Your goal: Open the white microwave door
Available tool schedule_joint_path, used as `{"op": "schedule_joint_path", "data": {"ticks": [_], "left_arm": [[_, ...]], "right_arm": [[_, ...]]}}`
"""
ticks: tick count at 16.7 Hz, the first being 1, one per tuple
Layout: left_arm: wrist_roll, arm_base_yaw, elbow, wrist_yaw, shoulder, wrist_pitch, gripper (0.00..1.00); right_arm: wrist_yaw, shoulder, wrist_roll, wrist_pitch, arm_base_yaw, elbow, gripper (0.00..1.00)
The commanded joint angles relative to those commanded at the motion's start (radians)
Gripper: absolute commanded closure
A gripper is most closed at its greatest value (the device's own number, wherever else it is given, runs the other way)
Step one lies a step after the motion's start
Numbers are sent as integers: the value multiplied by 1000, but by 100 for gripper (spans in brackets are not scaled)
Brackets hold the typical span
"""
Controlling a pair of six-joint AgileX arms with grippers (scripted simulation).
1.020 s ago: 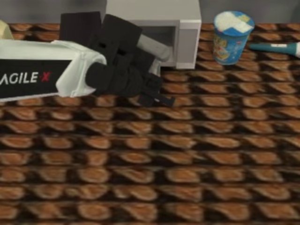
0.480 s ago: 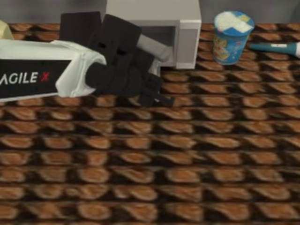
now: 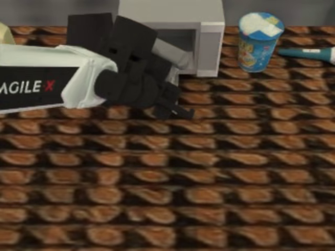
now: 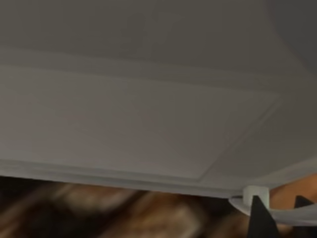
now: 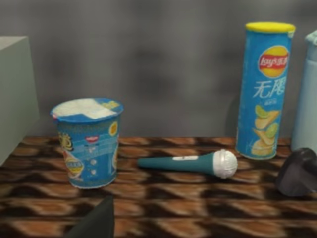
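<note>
The white microwave [image 3: 172, 13] stands at the table's back centre. Its door [image 3: 170, 52] is swung partly out, and the dark cavity [image 3: 178, 37] shows behind it. My left arm reaches in from the left, with my left gripper [image 3: 175, 107] in front of the door's free edge. In the left wrist view the door panel [image 4: 138, 124] fills the picture. My left gripper [image 4: 278, 210] is shut on the slim white handle [image 4: 257, 194]. My right arm is out of the top view. One of its dark fingers [image 5: 101, 220] shows low in the right wrist view, open with nothing held.
A blue cup of noodles [image 3: 260, 42] and a teal microphone [image 3: 306, 52] lie right of the microwave. A black box [image 3: 89, 29] sits behind my left arm. The right wrist view adds a blue crisp can [image 5: 265, 89] and a dark rounded object [image 5: 297, 171].
My left gripper has edged slightly left and toward the front while holding the handle. The door's angle looks almost the same. Nothing else moved.
</note>
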Motion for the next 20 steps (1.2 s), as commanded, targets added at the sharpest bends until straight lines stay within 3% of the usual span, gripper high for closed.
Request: {"op": "schedule_joint_path", "data": {"ticks": [6,20], "left_arm": [[59,29,-23,39,-20,0,100],[62,30,-24,41,-21,0,100]], "right_arm": [[0,0,0,0,0,0,0],[0,0,0,0,0,0,0]]}}
